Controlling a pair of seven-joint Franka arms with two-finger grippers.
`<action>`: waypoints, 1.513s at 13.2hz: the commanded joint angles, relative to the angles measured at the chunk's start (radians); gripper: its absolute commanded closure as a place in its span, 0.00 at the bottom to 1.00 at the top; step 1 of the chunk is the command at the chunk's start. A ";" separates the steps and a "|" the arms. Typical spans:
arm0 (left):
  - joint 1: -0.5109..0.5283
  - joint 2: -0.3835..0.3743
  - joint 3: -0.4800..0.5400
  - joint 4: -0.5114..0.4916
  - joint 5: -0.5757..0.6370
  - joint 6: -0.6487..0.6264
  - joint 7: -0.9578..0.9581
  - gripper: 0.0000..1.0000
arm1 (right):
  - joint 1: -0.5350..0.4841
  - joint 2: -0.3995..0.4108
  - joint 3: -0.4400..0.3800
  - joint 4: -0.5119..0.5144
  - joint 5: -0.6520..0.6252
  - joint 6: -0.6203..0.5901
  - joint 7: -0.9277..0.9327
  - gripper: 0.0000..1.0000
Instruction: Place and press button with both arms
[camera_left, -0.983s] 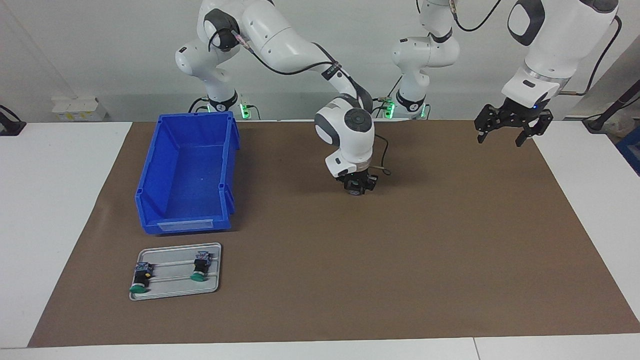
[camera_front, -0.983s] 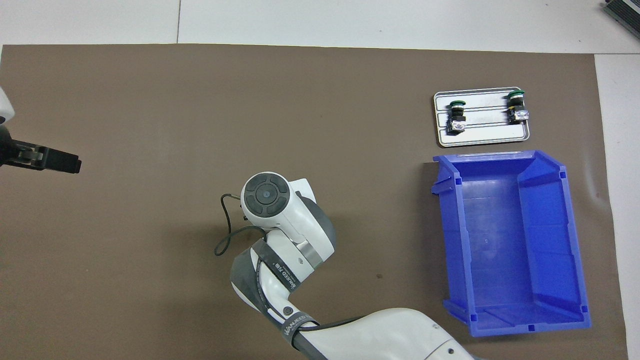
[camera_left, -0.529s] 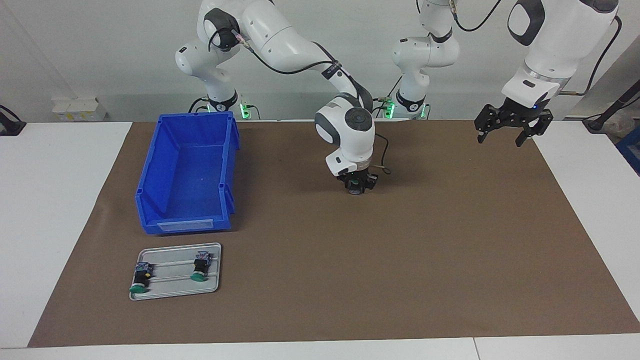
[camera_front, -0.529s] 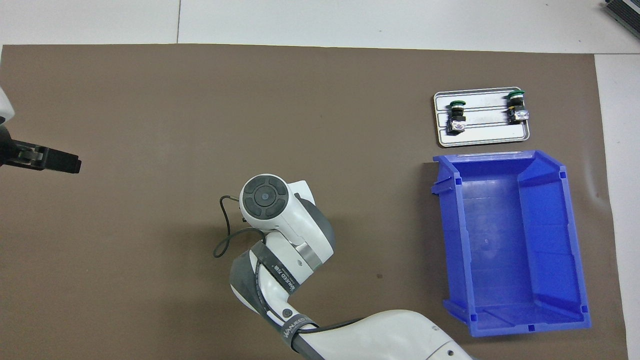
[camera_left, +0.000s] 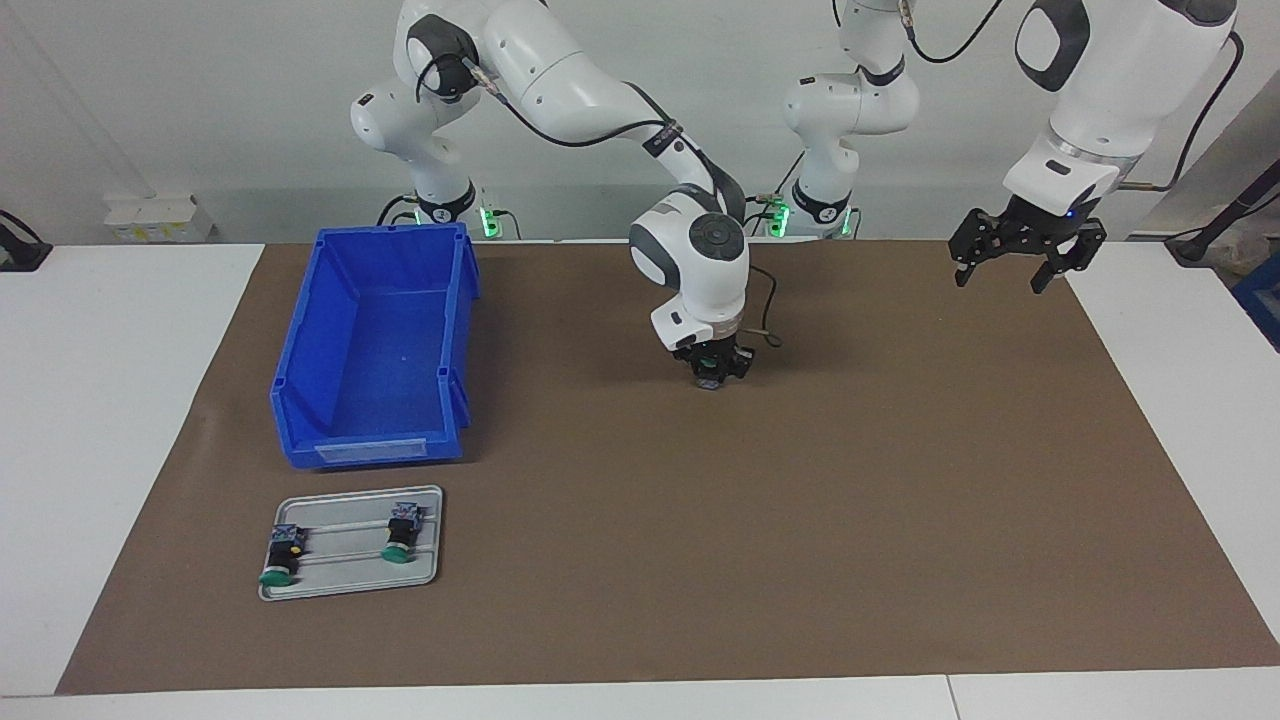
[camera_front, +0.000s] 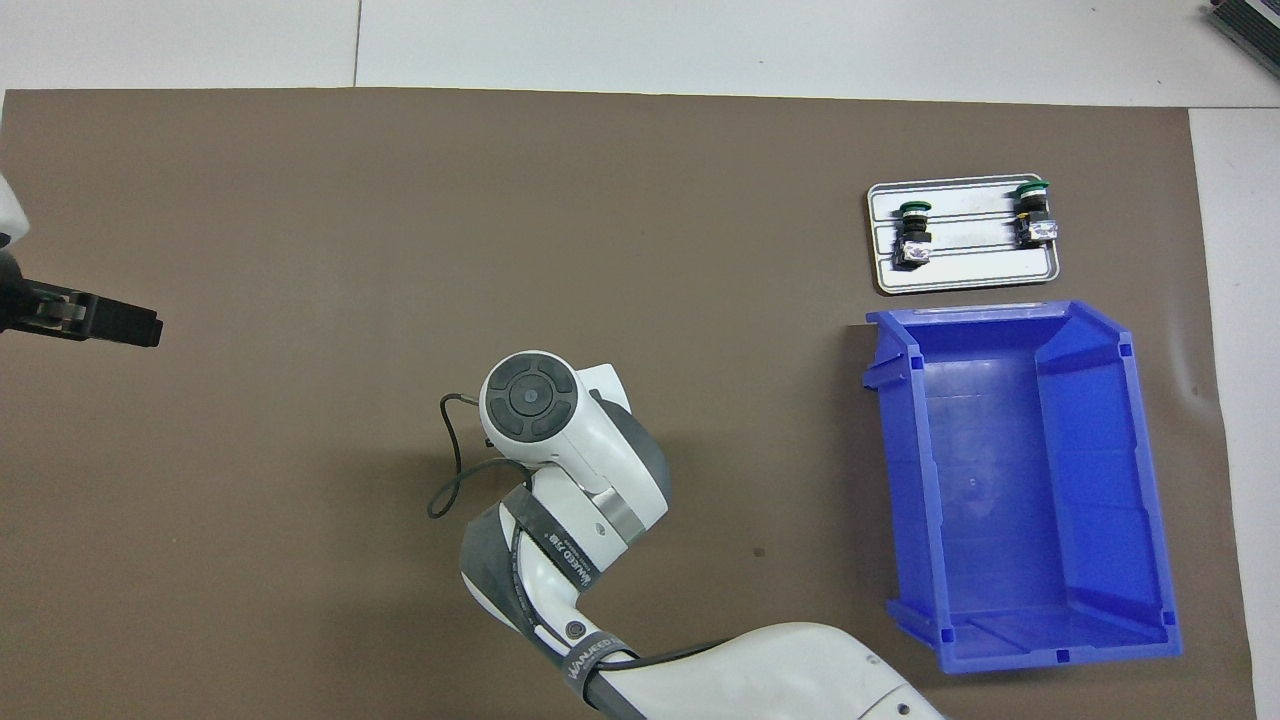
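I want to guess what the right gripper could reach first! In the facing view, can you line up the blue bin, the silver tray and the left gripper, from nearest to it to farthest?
From the right gripper, low over the middle of the brown mat:
1. Blue bin, toward the right arm's end.
2. Left gripper, raised over the left arm's end, only slightly farther than the bin.
3. Silver tray, farther from the robots than the bin.

Bright, even light from above fills both sharp views, with only a soft shadow under the right arm (camera_left: 690, 260).
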 joint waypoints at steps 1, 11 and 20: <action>0.012 -0.032 -0.010 -0.037 0.012 0.014 -0.005 0.00 | -0.009 -0.020 0.011 -0.043 0.052 0.034 0.007 0.79; 0.012 -0.032 -0.010 -0.036 0.012 0.014 -0.005 0.00 | -0.115 -0.019 0.002 0.072 -0.006 -0.094 -0.051 1.00; 0.012 -0.031 -0.010 -0.037 0.012 0.014 -0.005 0.00 | -0.480 -0.283 -0.001 0.106 -0.098 -0.464 -0.479 1.00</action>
